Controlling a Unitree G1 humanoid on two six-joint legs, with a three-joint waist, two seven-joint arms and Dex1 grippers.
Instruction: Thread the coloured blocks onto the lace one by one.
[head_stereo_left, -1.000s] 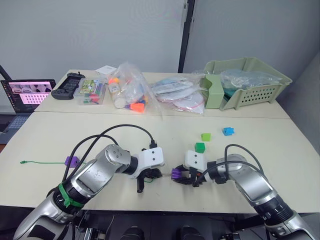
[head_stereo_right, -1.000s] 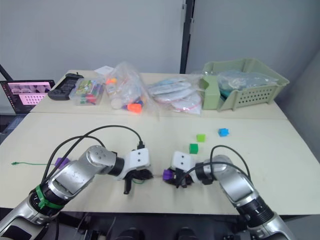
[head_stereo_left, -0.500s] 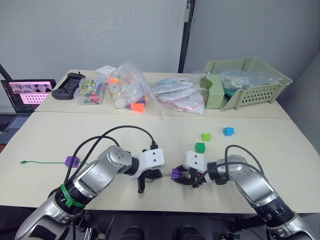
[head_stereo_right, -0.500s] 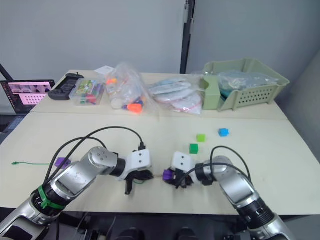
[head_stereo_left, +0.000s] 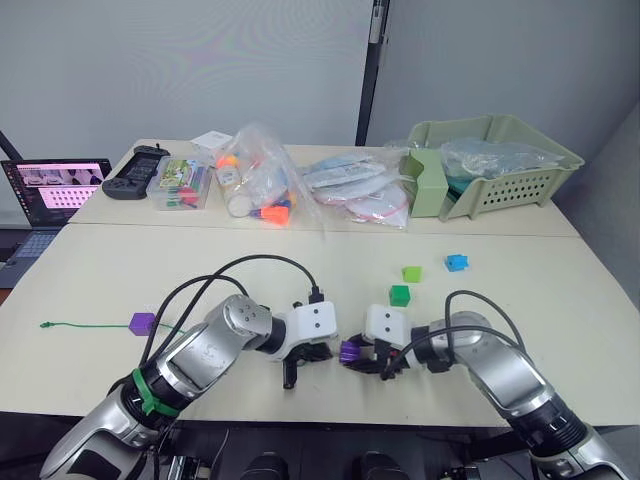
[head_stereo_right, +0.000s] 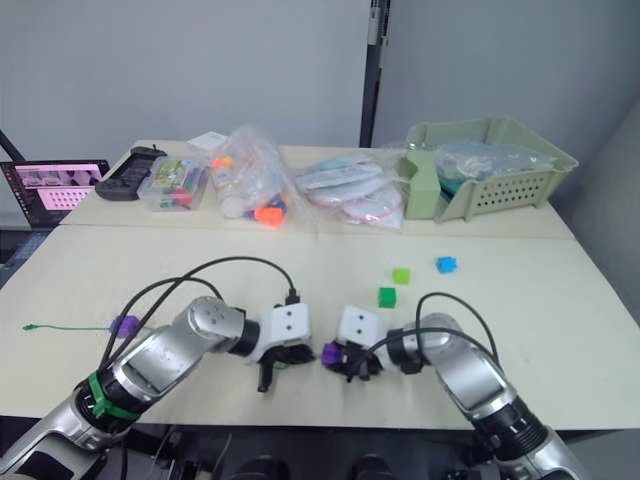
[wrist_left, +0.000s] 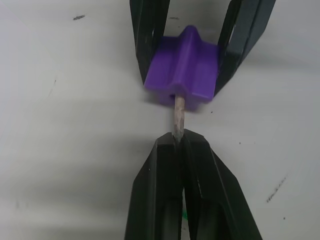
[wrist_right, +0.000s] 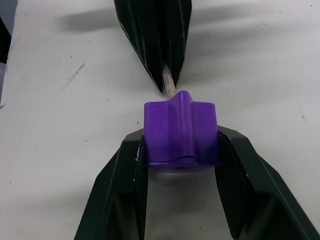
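I am holding a purple block (wrist_left: 183, 70) pinched between the right gripper's (wrist_right: 181, 150) fingers, just above the tabletop (head_stereo_left: 300, 270), so its hole is facing the left gripper (wrist_left: 178, 150). That gripper's fingers are pressed together on the lace's stiff pale tip (wrist_left: 177, 117), leaving a short bare length sticking out ahead of them; that end is meeting the block's near face, apparently just entering the hole. Gripping so close to the end is probably keeping the tip from bending as I am pushing.

The lace (head_stereo_left: 110, 323) is trailing away behind the left fingers, where a second purple block (head_stereo_left: 142, 323) is sitting, whether on it or beside it I cannot tell. Beyond the right fingers, the dark green block (head_stereo_left: 400, 294), light green block (head_stereo_left: 411, 273) and blue block (head_stereo_left: 457, 262) are waiting loose.
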